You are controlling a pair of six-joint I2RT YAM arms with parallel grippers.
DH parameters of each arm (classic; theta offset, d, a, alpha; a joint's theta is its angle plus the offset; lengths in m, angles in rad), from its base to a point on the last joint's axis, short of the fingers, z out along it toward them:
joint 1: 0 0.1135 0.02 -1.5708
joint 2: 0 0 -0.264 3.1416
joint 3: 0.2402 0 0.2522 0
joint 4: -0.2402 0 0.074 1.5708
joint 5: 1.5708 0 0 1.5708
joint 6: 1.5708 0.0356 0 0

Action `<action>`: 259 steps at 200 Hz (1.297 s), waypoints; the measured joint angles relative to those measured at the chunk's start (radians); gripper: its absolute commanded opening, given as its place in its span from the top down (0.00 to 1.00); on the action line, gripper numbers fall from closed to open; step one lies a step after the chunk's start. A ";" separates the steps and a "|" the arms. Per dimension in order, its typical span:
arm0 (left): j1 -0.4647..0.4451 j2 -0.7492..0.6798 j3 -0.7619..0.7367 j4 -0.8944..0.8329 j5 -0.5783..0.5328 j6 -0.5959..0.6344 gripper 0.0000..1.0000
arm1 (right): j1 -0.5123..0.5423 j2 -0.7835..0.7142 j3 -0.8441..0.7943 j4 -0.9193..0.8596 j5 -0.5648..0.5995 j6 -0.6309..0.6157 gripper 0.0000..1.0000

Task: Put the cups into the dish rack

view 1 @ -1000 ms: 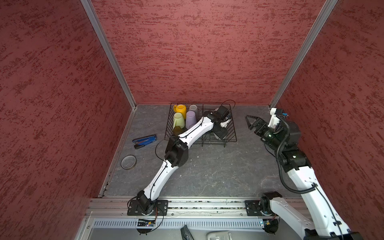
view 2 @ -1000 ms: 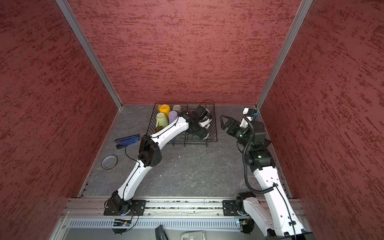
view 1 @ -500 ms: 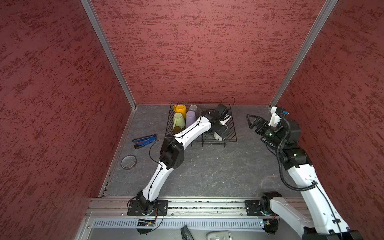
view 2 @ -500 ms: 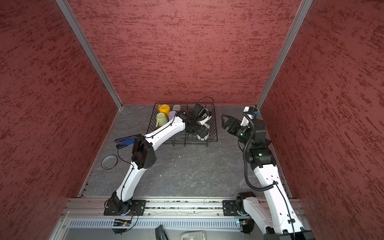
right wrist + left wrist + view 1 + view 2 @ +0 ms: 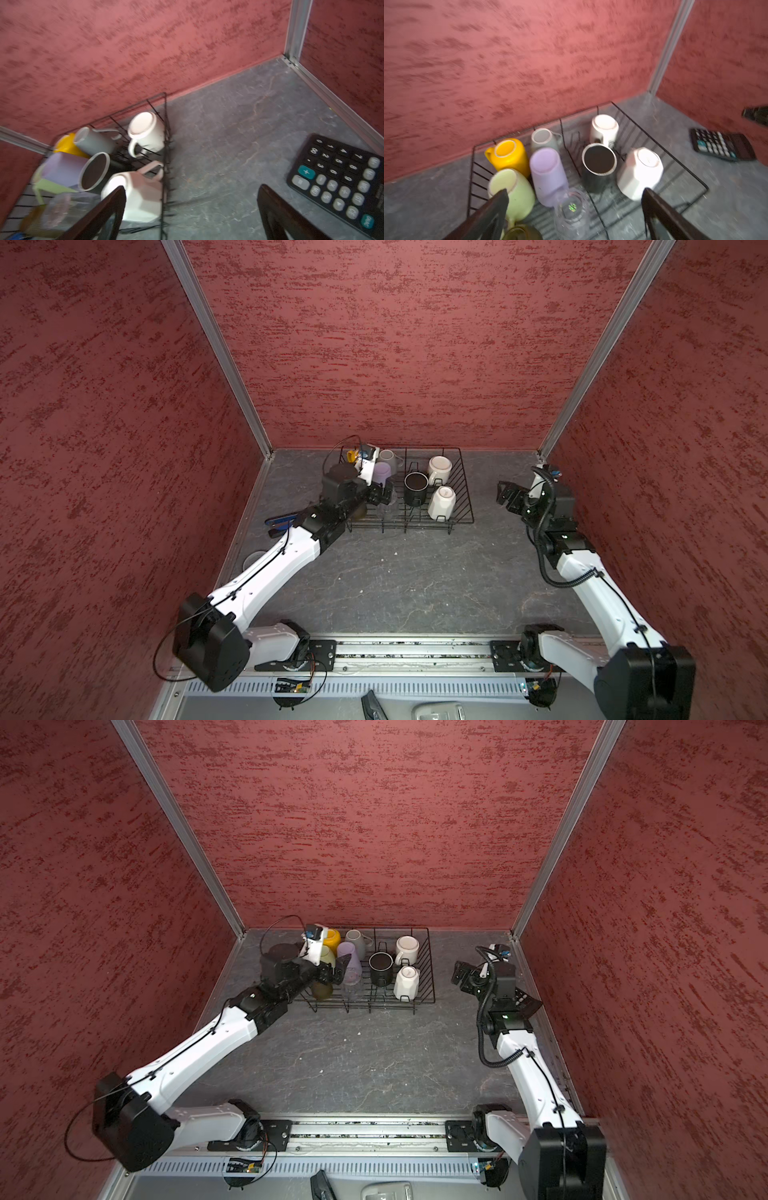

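A: Your left end effector (image 5: pixel 337 968) hangs wide open with nothing in it, above the rack (image 5: pixel 462 485) at the end nearest its own arm.

B: Your right end effector (image 5: pixel 506 497) is just as wide and just as empty. It sits well off to the rack's side over the bench (image 5: pixel 395 580), with the calculator (image 5: pixel 340 182) close by it.

A: All nine cups (image 5: pixel 439 468) look to be inside the rack. The clear glass (image 5: pixel 571 209) sits right beneath the left end effector, well below its fingers (image 5: pixel 492 214). The green mug (image 5: pixel 515 193) is to one side and the faceted mug (image 5: pixel 641 172) is to the other.

B: Just beyond are the lilac tumbler (image 5: pixel 548 172) and black mug (image 5: pixel 599 164). The yellow mug (image 5: pixel 508 155), grey mug (image 5: pixel 544 139) and white mug (image 5: pixel 604 128) are farthest out. The olive glass (image 5: pixel 521 233) is tucked closest under the wrist.

A: So loading looks done, and the step now is getting clear. The left end effector is open, and its tips already top the cups. Now swing it back.

B: The fingers are well above the green mug, so a sideways move shouldn't tip the glass.
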State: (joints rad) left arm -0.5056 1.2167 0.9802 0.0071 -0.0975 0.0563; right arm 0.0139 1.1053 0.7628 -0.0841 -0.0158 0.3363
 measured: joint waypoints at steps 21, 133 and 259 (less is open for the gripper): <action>0.077 -0.106 -0.216 0.119 -0.069 -0.009 0.00 | -0.012 0.058 -0.106 0.103 0.047 -0.045 0.01; 0.460 0.002 -0.715 0.608 -0.136 -0.049 0.00 | -0.021 0.266 -0.359 0.714 0.120 -0.238 0.01; 0.506 0.316 -0.686 0.980 0.033 -0.059 0.00 | -0.024 0.451 -0.505 1.212 0.142 -0.307 0.01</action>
State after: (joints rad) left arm 0.0006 1.5330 0.2939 0.9874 -0.0643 -0.0025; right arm -0.0105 1.5558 0.2581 1.1275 0.1257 0.0292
